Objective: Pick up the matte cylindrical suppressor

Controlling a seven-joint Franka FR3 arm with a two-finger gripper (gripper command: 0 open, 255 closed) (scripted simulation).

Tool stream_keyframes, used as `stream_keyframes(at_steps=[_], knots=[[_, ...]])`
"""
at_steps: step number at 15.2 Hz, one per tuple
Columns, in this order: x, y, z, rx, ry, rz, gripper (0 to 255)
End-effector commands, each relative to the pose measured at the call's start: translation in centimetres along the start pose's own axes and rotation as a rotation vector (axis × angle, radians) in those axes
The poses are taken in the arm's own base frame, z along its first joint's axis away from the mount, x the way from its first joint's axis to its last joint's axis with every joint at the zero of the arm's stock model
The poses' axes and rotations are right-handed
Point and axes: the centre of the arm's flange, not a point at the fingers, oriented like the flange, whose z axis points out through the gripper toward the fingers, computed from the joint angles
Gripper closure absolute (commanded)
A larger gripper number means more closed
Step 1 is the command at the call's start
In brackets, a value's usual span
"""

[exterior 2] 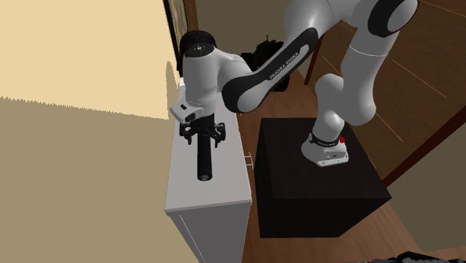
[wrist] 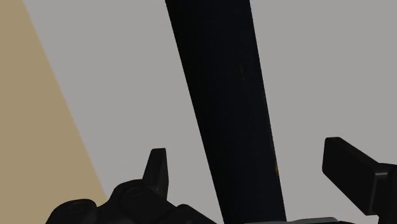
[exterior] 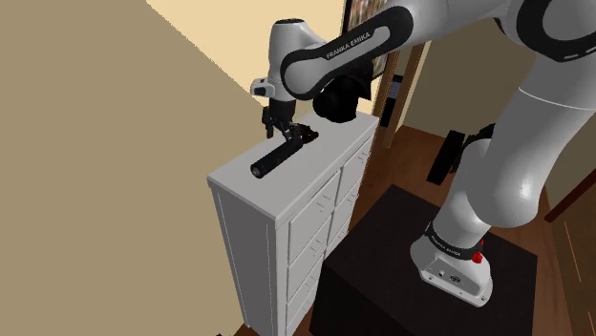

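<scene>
Straddling the suppressor (wrist: 222, 102), the hand (wrist: 248, 156)

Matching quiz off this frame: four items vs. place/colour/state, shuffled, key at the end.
1. suppressor
2. gripper
3. drawer cabinet
4. stand

A. white, against the tan wall
B. open, one finger on either side of the cylinder
C. black box on the wood floor
D. black, lying on the cabinet top

Pairs: 1-D, 2-B, 3-A, 4-C
</scene>
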Motion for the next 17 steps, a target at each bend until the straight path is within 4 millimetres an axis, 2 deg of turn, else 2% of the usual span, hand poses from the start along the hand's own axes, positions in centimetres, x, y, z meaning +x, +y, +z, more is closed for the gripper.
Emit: stream_keyframes(at_steps=[1,7,9,10,17], knots=[[0.9,-0.1,1.2,0.001,-0.002,-0.054,0],[0.8,-0.3,4.3,0.001,-0.002,-0.054,0],[0.8,-0.3,4.6,0.001,-0.002,-0.054,0],[0.8,-0.4,4.6,0.001,-0.002,-0.054,255],[0.8,-0.4,4.6,0.001,-0.002,-0.054,255]])
